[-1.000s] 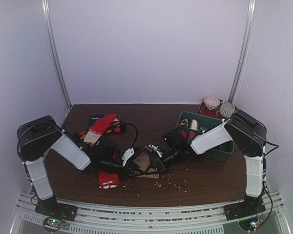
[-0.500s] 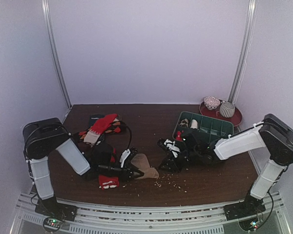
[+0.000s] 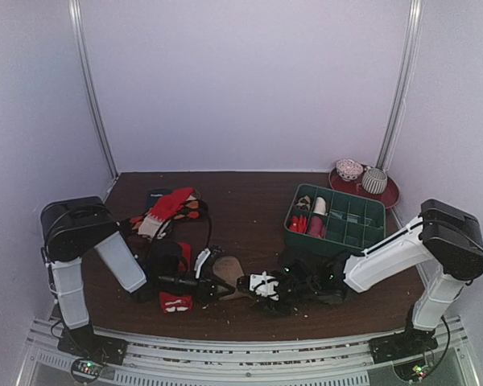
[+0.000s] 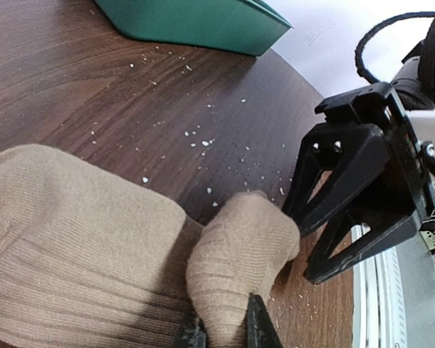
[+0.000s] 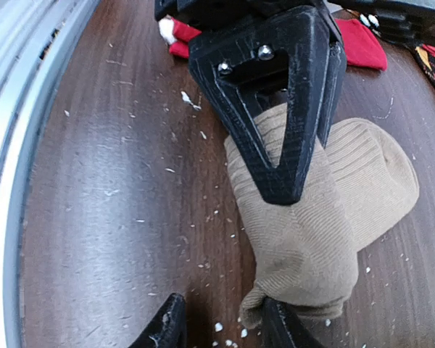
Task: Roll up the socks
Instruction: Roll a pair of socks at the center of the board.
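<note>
The tan sock (image 3: 229,269) lies on the table (image 3: 249,201) near the front edge, between the two arms, with the red sock (image 3: 177,302) just to its left. The left fingers (image 3: 213,285) are clamped on the sock's folded end.

The right arm is what has changed. A second ago it was crowded in over the sock beside the left one. Half a second ago it had swung away toward the green tray (image 3: 338,244). Now it has dropped low along the front of the table, and the right fingers (image 3: 258,285) have come apart and point back at the sock. I read this as a regrasp: the first fold is held, and the right arm is lining up for a fresh hold, so the roll is barely begun.

The overhead view gives only a dark tangle where the arms meet. The left wrist view shows the grip itself: the left fingers (image 4: 257,326) pinch a small doubled-over lip of the tan sock (image 4: 80,239). The right arm's black fingers (image 4: 348,196) stand just beside that lip, with pale flecks (image 4: 203,141) scattered on the wood around it. The right wrist view shows the rest. Its own fingers (image 5: 283,326) stand spread, with the corner of the tan sock (image 5: 326,210) between them, close to one finger and not yet gripped.
</note>
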You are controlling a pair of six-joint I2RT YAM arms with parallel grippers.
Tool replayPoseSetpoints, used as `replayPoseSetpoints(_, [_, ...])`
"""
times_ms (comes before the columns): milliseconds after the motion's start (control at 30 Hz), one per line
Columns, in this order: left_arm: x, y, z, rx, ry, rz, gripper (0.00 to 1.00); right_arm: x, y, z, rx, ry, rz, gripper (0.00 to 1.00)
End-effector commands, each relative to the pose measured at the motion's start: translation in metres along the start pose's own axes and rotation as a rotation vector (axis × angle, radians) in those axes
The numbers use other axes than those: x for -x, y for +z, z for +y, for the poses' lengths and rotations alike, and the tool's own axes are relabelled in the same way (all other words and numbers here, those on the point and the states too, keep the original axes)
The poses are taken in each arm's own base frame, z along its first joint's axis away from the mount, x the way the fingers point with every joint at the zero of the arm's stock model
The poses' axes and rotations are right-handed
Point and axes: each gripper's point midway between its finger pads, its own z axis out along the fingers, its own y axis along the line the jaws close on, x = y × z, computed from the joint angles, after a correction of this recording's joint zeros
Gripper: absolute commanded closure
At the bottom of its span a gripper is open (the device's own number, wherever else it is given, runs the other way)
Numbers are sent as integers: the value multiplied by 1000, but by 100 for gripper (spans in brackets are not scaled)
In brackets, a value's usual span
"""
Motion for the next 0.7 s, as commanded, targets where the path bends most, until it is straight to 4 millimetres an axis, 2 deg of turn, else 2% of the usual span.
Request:
replayPoseSetpoints(0, [-109,-19,31,153,-262,340,100,1,7,-20,-120,-105,34,62])
replayPoseSetpoints(167, [-110,-18,32,149,-259,345,100,5,9,-32,-191,-125,34,62])
replayPoseSetpoints(333, [-110,-17,32,146,-256,348,100,21,-12,-40,-267,-123,-34,62])
replayPoseSetpoints(467, [-110,-17,32,145,-253,350,100,27,-24,-34,-273,-142,-69,61])
replayPoseSetpoints(567, [-110,-16,32,144,-253,352,100,29,-20,-28,-247,-157,-76,60])
replayPoseSetpoints(667, [-111,-16,32,143,-254,356,100,24,-5,-21,-192,-174,-51,60])
